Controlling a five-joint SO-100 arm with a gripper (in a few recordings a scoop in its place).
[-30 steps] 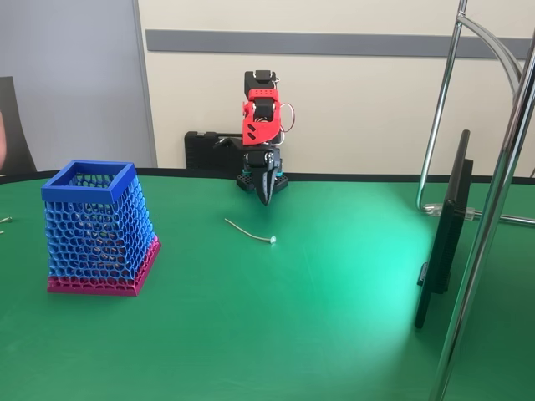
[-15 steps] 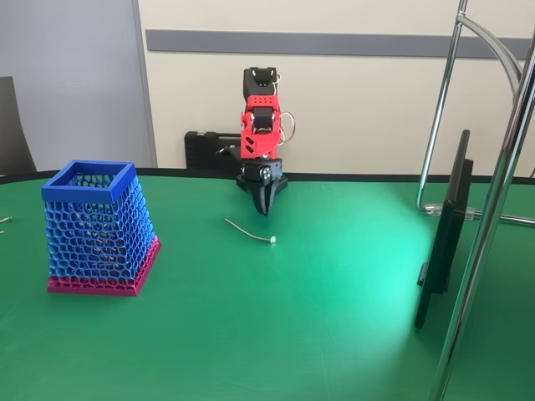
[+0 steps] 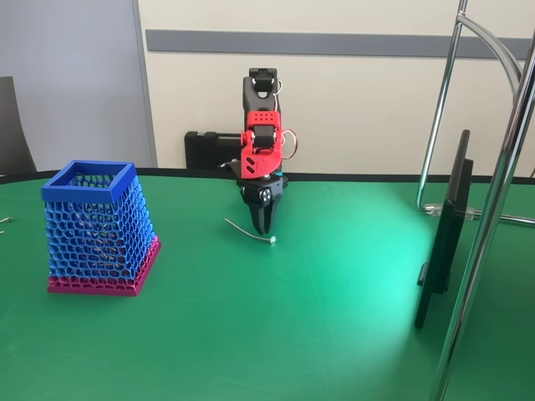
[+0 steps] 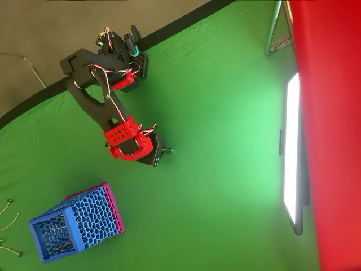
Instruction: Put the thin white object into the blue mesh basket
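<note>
Thin white object: a slender, slightly bent stick (image 3: 248, 231) lies flat on the green worktop (image 3: 334, 317) in the fixed view, its small ball end toward the right. In the overhead view only that end (image 4: 168, 149) pokes out from under the arm.

Pincer: it (image 3: 262, 222) points straight down just above the stick's ball half. Its two dark fingers (image 3: 267, 219) stand slightly parted, released, grasping nothing.

Arm: red and black (image 3: 261, 142), reaching forward from its base at the far edge of the worktop.

Blue mesh basket: it (image 3: 99, 230) stands upright with its mouth open, well apart from the stick, toward the left in the fixed view. In the overhead view (image 4: 73, 223) it sits toward the lower left.

Other sticks: a few thin pieces (image 4: 8, 217) lie by the left edge in the overhead view, beyond the basket.

Stage: judged as the final approach before a grasp; nothing is lifted yet.

Risks: the stick is thin and lies flush on the cloth, so the fingers may close above it or nudge it sideways. A grip near the ball end would likely leave the long tail drooping or swinging, and it could catch on the basket's rim or mesh. The basket looks light; a bump might tip it.
</note>
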